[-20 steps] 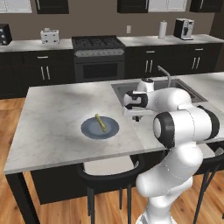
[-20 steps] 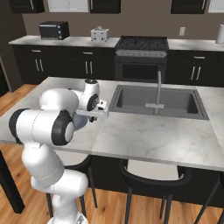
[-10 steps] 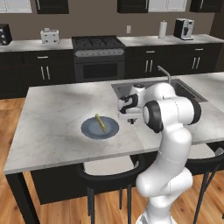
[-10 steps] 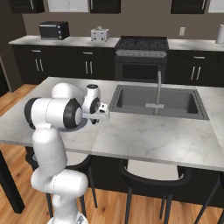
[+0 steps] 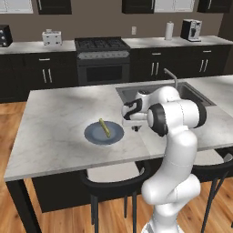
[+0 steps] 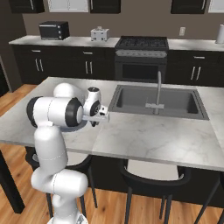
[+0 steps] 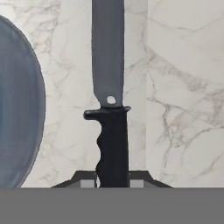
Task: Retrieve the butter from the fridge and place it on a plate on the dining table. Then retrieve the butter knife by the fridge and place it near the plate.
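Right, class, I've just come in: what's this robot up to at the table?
The gripper holds the butter knife by its black handle, above the marble table, just beside the plate. The butter already lies on that plate. So the butter step looks done, and the knife is yet to be set down near the plate. The sink sits further along the same table.
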Available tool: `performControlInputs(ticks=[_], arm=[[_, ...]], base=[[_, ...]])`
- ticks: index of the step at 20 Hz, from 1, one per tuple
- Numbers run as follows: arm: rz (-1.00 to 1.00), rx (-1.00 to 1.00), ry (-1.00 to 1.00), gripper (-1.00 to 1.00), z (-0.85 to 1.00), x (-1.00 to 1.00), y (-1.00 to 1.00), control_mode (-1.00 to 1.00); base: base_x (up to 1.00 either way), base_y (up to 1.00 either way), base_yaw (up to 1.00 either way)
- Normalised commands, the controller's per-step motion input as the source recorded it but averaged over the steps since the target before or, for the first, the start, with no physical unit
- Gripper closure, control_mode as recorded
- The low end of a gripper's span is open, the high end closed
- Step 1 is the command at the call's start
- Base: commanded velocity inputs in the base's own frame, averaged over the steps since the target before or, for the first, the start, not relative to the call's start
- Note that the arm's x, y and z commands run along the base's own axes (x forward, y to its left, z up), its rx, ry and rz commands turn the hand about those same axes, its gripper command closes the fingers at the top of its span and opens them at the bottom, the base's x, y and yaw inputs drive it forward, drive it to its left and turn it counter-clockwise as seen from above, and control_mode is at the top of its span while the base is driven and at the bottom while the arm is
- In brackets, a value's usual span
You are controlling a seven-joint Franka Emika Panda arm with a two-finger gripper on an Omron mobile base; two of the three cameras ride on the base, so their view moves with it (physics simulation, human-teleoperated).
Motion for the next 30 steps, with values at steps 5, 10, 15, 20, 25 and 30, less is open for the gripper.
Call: performControlInputs(ticks=[5,10,15,20,25,30], arm=[[-0.02,0.02,0.02,1.0,-0.21,-0.02,0.07,-1.0],[-0.05,0.0,0.04,1.0,-0.21,0.03,0.29,-1.0],[0.0,0.0,0.01,1.0,-0.02,0.26,0.01,-1.0],[0.0,0.0,0.0,1.0,-0.12,0.07,0.0,-1.0],[0.0,0.0,0.0,1.0,-0.23,0.0,0.0,-1.0],[0.0,0.0,0.0,1.0,-0.12,0.0,0.0,-1.0]], base=[[0.0,0.0,0.0],[0.0,0.0,0.0],[0.0,0.0,0.0],[0.0,0.0,0.0],[0.0,0.0,0.0],[0.0,0.0,0.0]])
